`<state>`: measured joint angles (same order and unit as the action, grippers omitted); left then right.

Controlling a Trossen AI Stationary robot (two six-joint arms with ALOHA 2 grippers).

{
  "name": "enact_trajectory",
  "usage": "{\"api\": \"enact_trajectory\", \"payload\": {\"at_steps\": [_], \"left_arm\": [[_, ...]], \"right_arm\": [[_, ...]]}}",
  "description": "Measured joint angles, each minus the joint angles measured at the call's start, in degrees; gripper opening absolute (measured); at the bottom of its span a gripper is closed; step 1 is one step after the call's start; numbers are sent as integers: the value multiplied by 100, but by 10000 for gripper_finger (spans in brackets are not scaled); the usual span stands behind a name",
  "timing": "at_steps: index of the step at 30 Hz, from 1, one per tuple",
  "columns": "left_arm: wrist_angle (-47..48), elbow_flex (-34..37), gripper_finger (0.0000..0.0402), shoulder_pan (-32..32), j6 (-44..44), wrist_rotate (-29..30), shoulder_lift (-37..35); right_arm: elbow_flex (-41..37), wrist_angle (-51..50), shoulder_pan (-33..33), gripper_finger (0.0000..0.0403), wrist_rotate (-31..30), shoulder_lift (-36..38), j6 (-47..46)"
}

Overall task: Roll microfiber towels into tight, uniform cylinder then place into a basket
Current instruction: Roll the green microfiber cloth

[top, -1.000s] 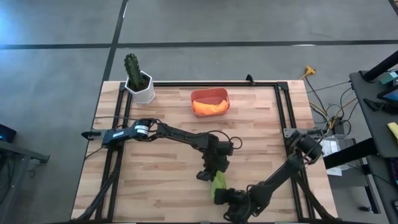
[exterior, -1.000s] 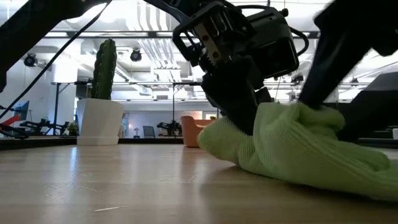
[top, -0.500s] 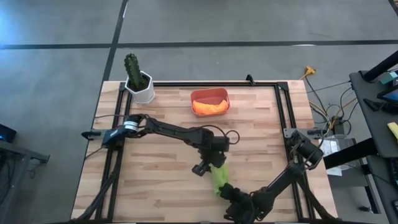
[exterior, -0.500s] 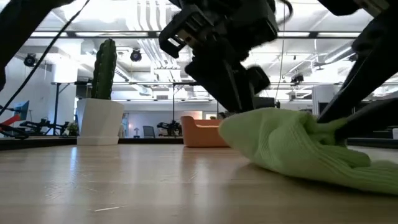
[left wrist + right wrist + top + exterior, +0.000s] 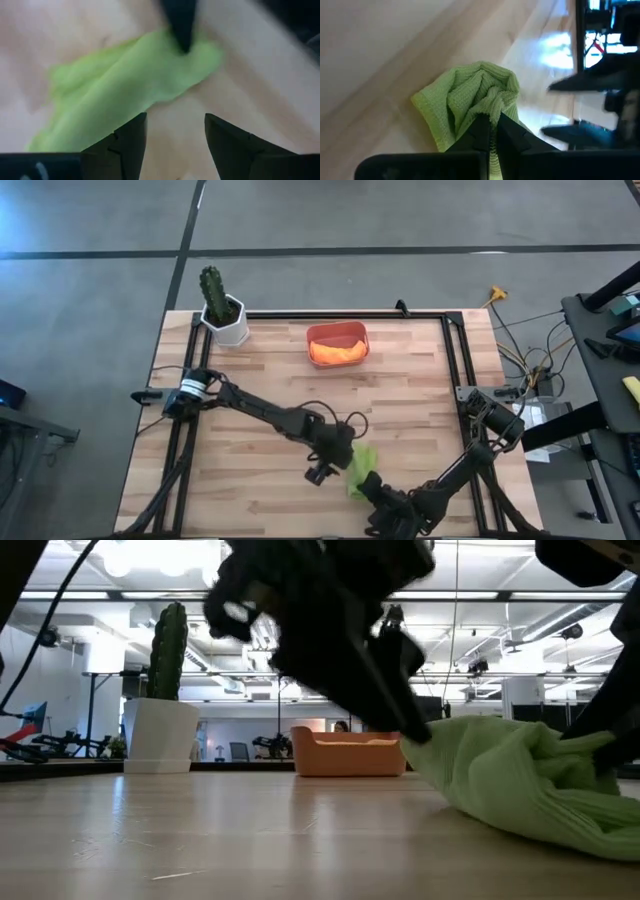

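The crumpled lime-green microfiber towel [image 5: 361, 471] lies near the tabletop's [image 5: 420, 400] front edge, the right gripper [image 5: 490, 134] fingers clamped on it, the left gripper [image 5: 172, 142] fingers apart just beside it; a one-sided pull could unravel the roll

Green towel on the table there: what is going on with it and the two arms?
The right hand is shut on the bunched green towel near the table's front edge. The left hand hangs open beside the towel, gripping nothing. The orange towel already lies in the basket at the far side.
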<state>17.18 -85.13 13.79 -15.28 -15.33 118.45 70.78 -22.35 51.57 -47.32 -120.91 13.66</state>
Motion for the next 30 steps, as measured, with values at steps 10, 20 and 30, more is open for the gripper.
{"api": "enact_trajectory", "payload": {"at_steps": [10,20,30], "left_arm": [[-1018,653,183,448,-385,1394,-236],[-1782,1066,183,720,-995,2305,-199],[-2723,958,183,654,-2384,2332,15]], "right_arm": [[-52,106,20,9,37,-6,26],[-84,82,81,9,-180,-4,-260],[-92,271,83,9,-176,-8,138]]}}
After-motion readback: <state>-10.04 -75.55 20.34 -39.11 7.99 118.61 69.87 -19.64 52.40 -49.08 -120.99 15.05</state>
